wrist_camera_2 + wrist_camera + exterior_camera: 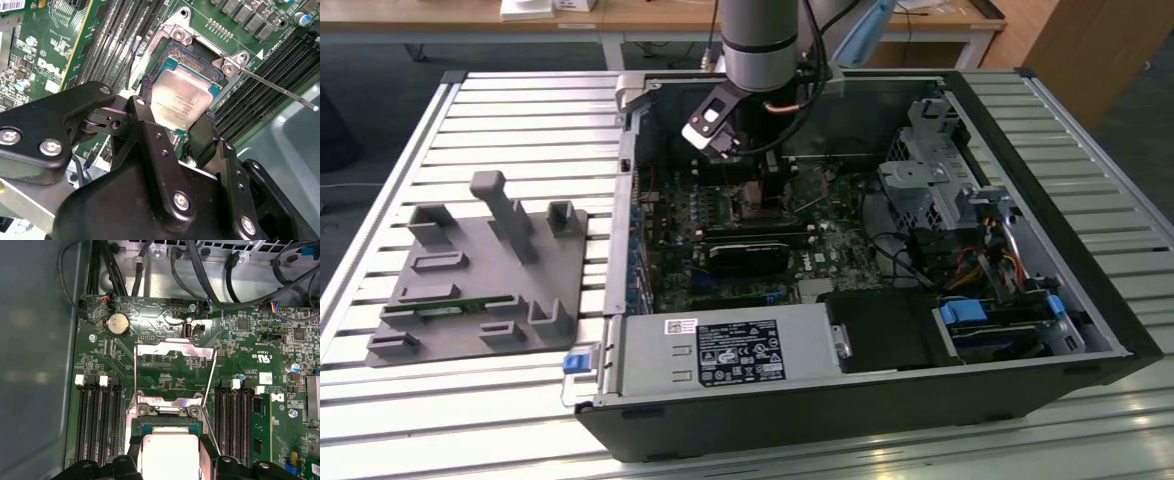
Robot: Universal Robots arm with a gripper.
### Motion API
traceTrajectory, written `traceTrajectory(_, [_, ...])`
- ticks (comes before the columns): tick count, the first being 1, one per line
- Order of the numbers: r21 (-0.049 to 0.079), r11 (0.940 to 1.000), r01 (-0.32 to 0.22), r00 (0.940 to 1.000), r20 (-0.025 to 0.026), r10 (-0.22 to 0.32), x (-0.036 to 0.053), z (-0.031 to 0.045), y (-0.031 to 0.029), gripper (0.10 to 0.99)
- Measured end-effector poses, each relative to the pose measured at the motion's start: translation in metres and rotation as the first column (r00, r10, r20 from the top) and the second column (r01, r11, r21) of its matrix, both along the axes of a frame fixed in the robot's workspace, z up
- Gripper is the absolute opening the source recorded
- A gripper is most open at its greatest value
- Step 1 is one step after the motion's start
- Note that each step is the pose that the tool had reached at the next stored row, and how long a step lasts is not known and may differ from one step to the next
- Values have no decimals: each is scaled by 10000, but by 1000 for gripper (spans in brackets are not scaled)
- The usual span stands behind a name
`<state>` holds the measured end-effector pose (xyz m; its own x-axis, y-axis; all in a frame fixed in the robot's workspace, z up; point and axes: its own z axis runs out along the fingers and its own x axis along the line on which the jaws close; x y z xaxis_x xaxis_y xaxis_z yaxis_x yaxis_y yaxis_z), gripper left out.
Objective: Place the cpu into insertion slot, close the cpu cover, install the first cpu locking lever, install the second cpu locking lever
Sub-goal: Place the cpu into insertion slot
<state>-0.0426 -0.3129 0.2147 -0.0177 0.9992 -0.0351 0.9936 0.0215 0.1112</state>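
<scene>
Arm reaches into the open case (881,410) on the slatted worktop (520,100). The hand (761,190) sits in the upper middle of the exterior view, down over the board. A grey fixture (480,270) lies on the exterior view's left, well apart. In the second wrist view the fingers (209,125) pinch the cpu (185,95) by two opposite edges, right at the slot (192,50); cannot tell if it is seated. In the first wrist view the cover (172,350) stands flipped open beyond the slot. One lever (280,89) and the other lever (131,57) stick out free, one on either side of the slot.
</scene>
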Motion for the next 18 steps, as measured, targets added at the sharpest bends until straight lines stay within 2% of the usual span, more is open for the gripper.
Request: traceTrajectory(18, [-1,10000,92,10000,-8,-92,-16,-120,0,537])
